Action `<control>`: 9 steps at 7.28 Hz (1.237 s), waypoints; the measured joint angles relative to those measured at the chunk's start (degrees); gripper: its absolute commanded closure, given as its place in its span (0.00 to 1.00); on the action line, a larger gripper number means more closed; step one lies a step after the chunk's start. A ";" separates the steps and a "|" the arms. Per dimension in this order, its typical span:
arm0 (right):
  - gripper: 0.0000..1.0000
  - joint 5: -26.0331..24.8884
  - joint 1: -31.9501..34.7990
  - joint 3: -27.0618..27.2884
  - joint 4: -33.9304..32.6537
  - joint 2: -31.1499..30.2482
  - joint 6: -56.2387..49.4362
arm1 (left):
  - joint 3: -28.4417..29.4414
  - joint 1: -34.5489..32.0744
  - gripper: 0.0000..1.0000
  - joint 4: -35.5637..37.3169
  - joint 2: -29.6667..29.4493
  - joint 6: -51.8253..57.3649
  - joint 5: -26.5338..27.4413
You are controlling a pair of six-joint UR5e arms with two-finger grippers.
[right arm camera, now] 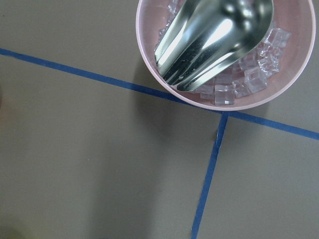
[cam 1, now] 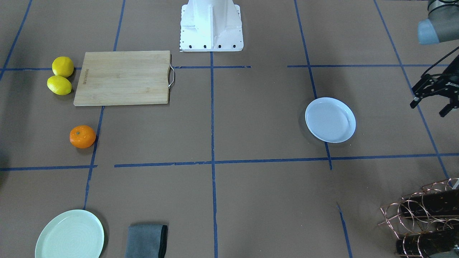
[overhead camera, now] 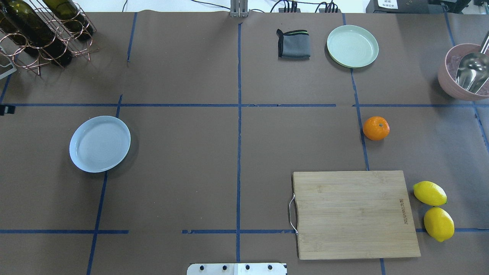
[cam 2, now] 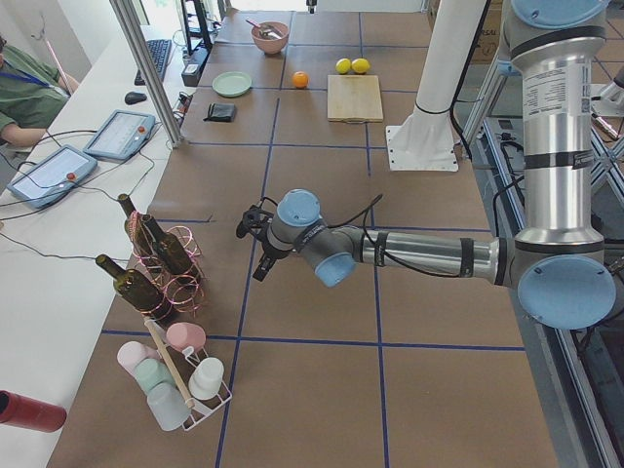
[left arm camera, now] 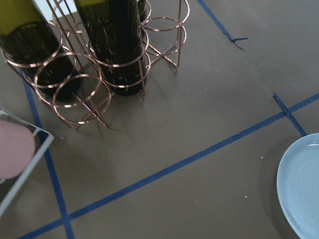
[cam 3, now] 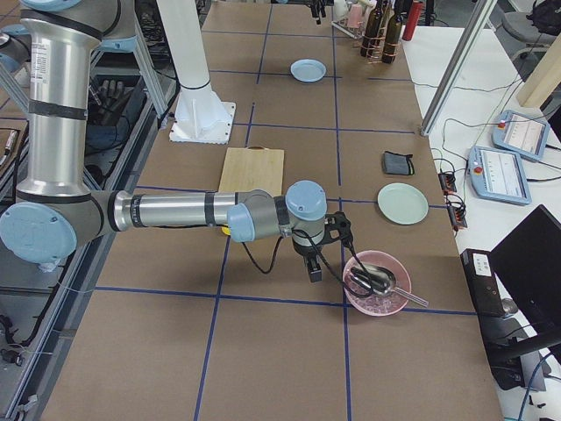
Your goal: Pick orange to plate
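Note:
The orange [cam 1: 82,136] [overhead camera: 376,128] lies alone on the brown table on the robot's right side, just beyond the cutting board. The white plate [cam 1: 330,120] [overhead camera: 99,143] [left arm camera: 301,186] sits bare on the robot's left side. My left gripper [cam 1: 430,107] [cam 2: 252,252] hovers open and holds nothing, out past the plate toward the bottle rack. My right gripper [cam 3: 314,267] hangs beside the pink bowl, well away from the orange; it is open. Neither wrist view shows any fingers.
A wooden cutting board [overhead camera: 353,214] lies near the robot's base, with two lemons [overhead camera: 429,193] beside it. A mint-green plate [overhead camera: 352,46], a grey cloth [overhead camera: 293,44], a pink bowl of ice with a scoop [overhead camera: 464,72] and a copper bottle rack [overhead camera: 38,30] line the far edge.

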 measured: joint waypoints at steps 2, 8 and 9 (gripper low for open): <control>0.00 0.00 0.00 0.00 0.00 -0.22 0.00 | 0.39 10.38 0.30 -4.21 0.02 -16.70 8.32; 0.00 0.00 0.00 -0.09 0.00 -0.27 0.02 | 1.88 20.83 0.51 -5.41 -0.67 -27.57 16.21; 0.00 0.00 0.00 -0.09 0.00 -0.29 0.01 | 2.14 21.43 0.52 -5.41 -0.77 -27.68 16.51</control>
